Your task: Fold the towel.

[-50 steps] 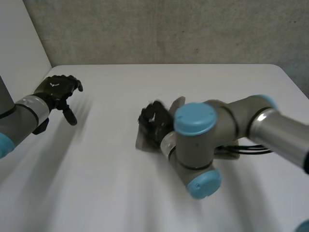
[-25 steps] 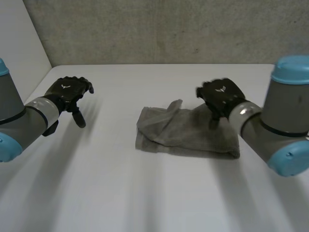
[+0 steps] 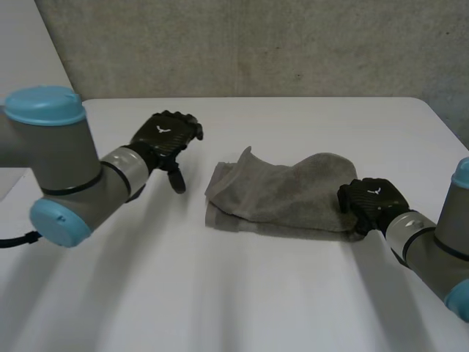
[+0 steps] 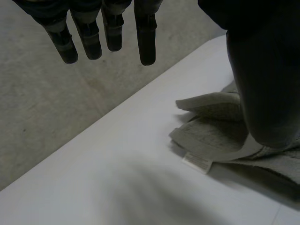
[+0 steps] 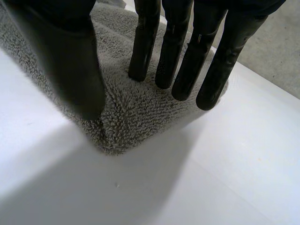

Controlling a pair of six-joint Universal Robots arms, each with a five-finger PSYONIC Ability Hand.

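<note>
The loosely folded grey towel (image 3: 286, 196) lay mid-way across the white table (image 3: 220, 293), its long axis running from arm to arm. The right hand (image 3: 370, 199) rested on the towel's right corner, fingers straight, gripping nothing. The left hand (image 3: 165, 138) hovered open, slightly apart from the towel's left end.

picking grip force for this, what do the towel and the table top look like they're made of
Towel: grey terry cloth, probably cotton. The right wrist view shows a looped, nubbly pile, and it lies in soft folds. A small sewn label sits at one edge. Table: smooth, matte white top with only soft shadows on it, perhaps laminate or painted board; the look leaves that open.
</note>
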